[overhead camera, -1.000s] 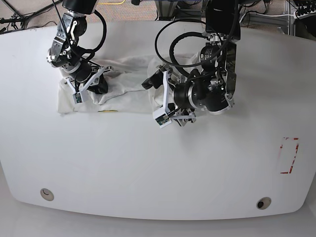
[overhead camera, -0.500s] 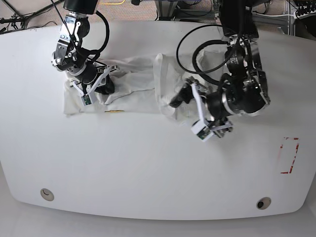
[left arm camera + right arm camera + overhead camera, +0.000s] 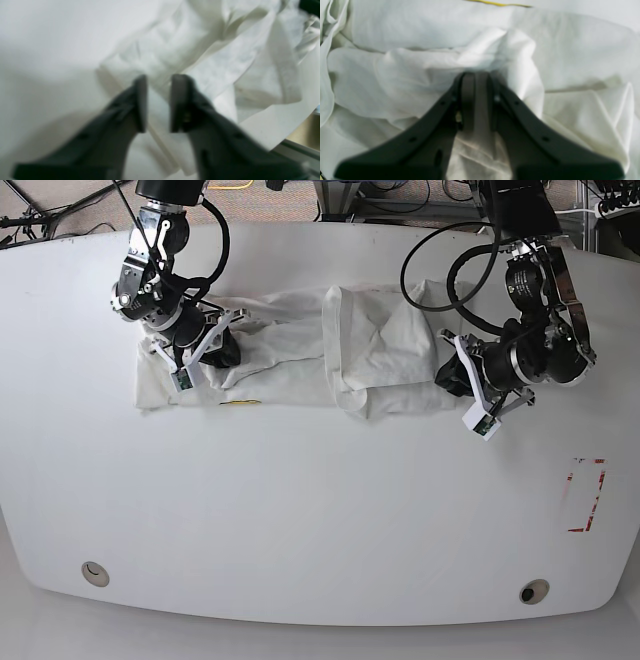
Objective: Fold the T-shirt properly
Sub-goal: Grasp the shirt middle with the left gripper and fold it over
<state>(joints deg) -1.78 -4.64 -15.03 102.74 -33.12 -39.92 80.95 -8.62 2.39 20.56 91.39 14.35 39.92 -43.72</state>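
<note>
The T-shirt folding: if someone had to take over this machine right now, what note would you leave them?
Right gripper: shut on a bunch of the T-shirt at its end.
Left gripper: jaws stand slightly apart over the other end's hem; grip unclear.
T-shirt: spread in a long band across the far side of the table, one flap lying over its middle.
Done: stretched out.
Left: flatten the wrinkles and make the folds.
</note>
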